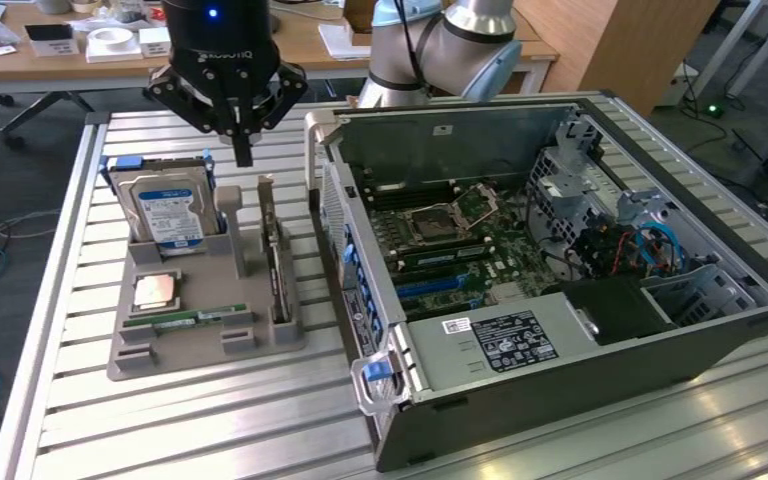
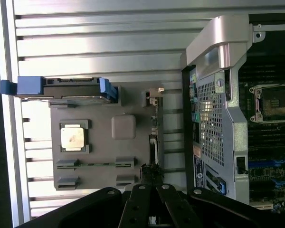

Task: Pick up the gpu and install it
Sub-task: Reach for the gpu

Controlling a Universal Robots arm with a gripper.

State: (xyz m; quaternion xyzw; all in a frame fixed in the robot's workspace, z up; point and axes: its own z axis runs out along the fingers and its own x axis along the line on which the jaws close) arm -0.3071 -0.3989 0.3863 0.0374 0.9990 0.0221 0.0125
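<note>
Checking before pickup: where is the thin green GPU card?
In the exterior view, the thin green GPU card stands on edge in the grey holder, between the blue-labelled hard drive and the open computer case.

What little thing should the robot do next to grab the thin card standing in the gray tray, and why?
Probably open the gripper. It hangs shut above the gpu, which stands on edge in the tray, untouched; shut, it cannot fit around the card.
</note>
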